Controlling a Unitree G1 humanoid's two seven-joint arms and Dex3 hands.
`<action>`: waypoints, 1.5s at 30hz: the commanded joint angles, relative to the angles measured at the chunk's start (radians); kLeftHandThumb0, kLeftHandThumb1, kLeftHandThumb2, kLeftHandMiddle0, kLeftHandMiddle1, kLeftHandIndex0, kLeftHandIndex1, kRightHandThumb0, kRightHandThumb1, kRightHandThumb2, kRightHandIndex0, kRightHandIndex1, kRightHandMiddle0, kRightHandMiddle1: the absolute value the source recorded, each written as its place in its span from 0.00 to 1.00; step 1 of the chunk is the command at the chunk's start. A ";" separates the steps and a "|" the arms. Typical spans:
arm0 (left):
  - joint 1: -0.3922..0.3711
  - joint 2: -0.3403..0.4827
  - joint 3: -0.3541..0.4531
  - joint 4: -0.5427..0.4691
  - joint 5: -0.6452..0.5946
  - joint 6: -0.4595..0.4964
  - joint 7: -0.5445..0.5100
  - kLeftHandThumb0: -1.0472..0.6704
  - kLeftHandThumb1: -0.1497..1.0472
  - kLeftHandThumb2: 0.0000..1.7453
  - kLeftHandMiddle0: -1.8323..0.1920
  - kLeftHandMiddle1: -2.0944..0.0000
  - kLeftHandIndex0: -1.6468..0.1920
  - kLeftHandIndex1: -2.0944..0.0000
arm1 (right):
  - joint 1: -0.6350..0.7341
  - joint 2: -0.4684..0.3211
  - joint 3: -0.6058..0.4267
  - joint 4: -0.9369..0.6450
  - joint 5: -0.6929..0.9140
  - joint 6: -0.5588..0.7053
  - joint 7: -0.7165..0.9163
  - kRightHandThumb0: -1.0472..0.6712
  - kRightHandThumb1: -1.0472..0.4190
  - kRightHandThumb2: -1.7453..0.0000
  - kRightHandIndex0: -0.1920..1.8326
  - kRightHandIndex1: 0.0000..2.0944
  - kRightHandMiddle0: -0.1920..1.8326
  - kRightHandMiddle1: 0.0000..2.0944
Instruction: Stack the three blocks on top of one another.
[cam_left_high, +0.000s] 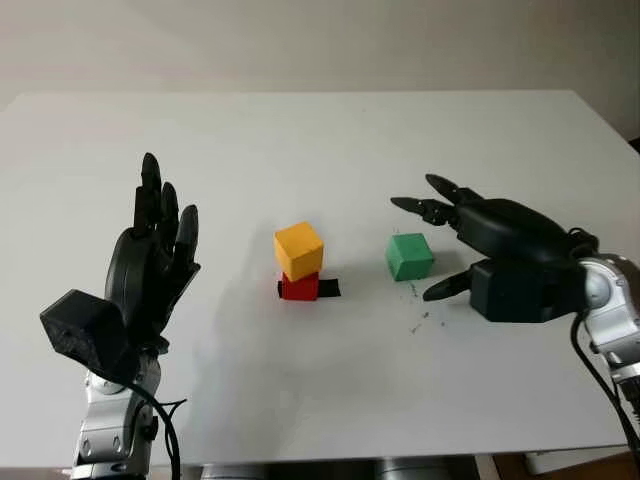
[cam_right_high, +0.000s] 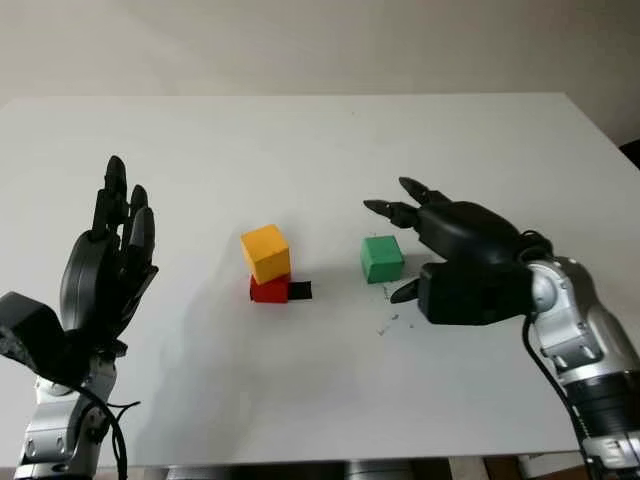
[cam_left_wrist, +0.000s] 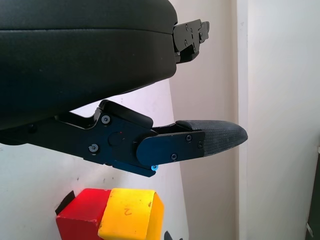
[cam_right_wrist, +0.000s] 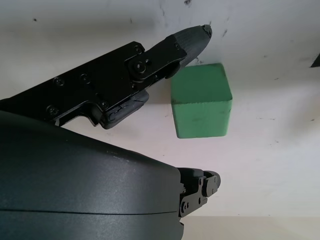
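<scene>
Right now, a yellow block (cam_left_high: 299, 249) is sitting on top of a red block (cam_left_high: 299, 288) near the middle of the white table (cam_left_high: 320, 140). The yellow block is turned a little, so its corners are not lining up with the red one under it. In the left wrist view, a small "2" is showing on one face of the yellow block. A little black piece (cam_left_high: 329, 288) is lying flat on the table, touching the right side of the red block. To the right of this small stack, a green block (cam_left_high: 409, 256) is sitting by itself on the table, apart from the other two. No writing can be read on the green or red block. The right hand (cam_left_high: 470, 240) is reaching in from the right and is hovering just beside the green block. It is open and holding nothing, with two fingers (cam_left_high: 432, 208) pointing over the far side of the block and the thumb (cam_left_high: 447, 287) on the near side. In the right wrist view, one fingertip (cam_right_wrist: 192, 40) is sitting very close to a corner of the green block, but I cannot tell if it is touching. The left hand (cam_left_high: 150, 265) is standing up on the left side of the table, well apart from the blocks, open and holding nothing. Some small dark marks (cam_left_high: 420, 318) are showing on the table just near the green block.
</scene>
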 joint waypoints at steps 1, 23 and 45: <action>0.003 0.007 0.003 -0.023 0.001 0.006 0.003 0.18 1.00 0.29 1.00 0.97 1.00 1.00 | -0.028 0.016 0.017 0.024 -0.016 -0.013 -0.021 0.24 0.16 0.97 0.04 0.03 0.20 0.04; -0.002 0.014 0.005 -0.016 0.005 0.000 -0.004 0.17 1.00 0.28 1.00 0.98 1.00 1.00 | -0.042 0.021 0.043 0.081 -0.096 -0.089 -0.218 0.40 0.12 0.97 0.24 0.04 0.37 0.37; 0.003 0.017 0.002 -0.029 0.002 0.014 -0.004 0.17 1.00 0.27 1.00 0.98 1.00 1.00 | -0.120 0.053 -0.003 0.113 0.069 -0.099 -0.094 0.43 0.11 0.97 0.27 0.03 0.33 0.61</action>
